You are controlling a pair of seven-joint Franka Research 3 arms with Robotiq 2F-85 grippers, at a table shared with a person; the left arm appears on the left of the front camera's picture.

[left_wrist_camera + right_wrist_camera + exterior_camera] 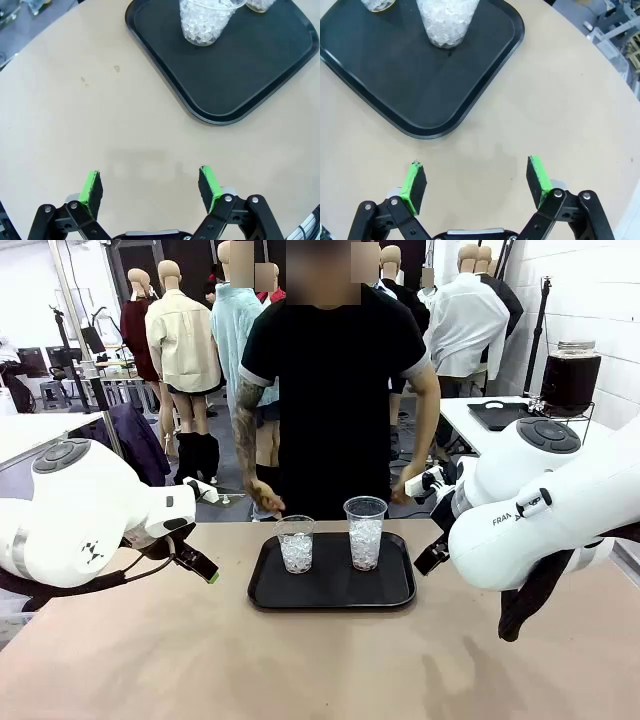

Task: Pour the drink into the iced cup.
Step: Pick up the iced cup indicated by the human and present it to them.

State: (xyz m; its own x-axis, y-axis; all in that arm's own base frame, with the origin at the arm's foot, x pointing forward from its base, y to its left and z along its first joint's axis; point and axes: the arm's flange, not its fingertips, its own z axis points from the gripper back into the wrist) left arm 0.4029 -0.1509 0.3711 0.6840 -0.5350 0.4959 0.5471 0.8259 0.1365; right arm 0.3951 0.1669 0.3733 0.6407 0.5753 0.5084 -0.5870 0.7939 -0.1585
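On the black tray [330, 588] in the middle of the surface [150, 660], a shorter iced cup [295, 543] and a taller iced cup [365, 532] are standing side by side. The left pincer [149, 176] and right pincer [475, 165] are hovering beside the tray, jaws spread wide, gripping nothing. Far right, well beyond them, the dark drink [570, 385] is sitting in a jar [571, 346].
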